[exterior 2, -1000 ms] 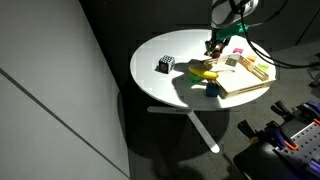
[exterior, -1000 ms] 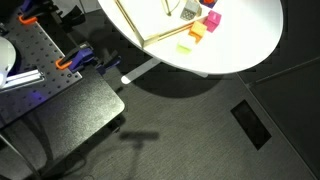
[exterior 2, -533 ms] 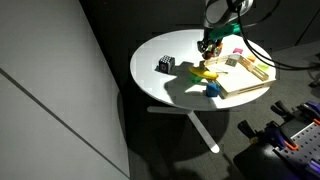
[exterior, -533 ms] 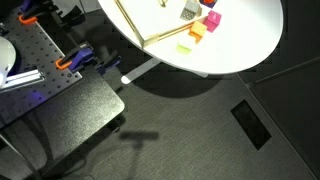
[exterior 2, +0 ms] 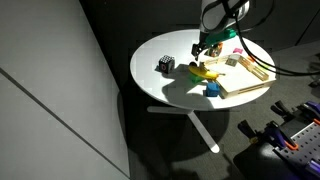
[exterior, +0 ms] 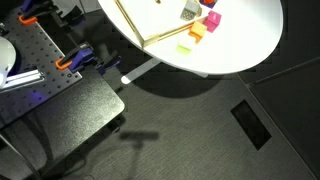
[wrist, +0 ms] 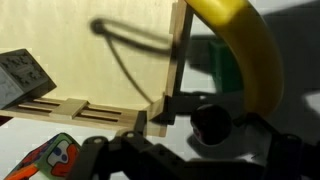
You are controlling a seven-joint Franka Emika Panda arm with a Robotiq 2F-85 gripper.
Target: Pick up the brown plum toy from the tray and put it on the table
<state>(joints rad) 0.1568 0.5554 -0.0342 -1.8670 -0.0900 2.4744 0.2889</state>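
In the wrist view the brown plum toy [wrist: 212, 122] is a dark round ball lying on the white table [wrist: 183, 141], just outside the corner of the tray [wrist: 179, 50] with its tan rim. My gripper [wrist: 205, 138] is open around it, dark fingers low on either side and white table showing beside the plum. In an exterior view the gripper [exterior 2: 207, 45] hangs low over the round table [exterior 2: 160, 85], at the near edge of the tray [exterior 2: 245, 82]. The plum is a small dark spot there.
A yellow banana toy [wrist: 240, 50] and a green piece [wrist: 225, 70] lie close beside the plum. A black-and-white cube [exterior 2: 165, 64] and a blue toy [exterior 2: 212, 90] are on the table. Yellow and red blocks [exterior: 192, 30] sit by the tray rim [exterior: 165, 35].
The gripper has moved off the tray toward the table's middle. Its jaws have opened, and the plum now rests on the table.
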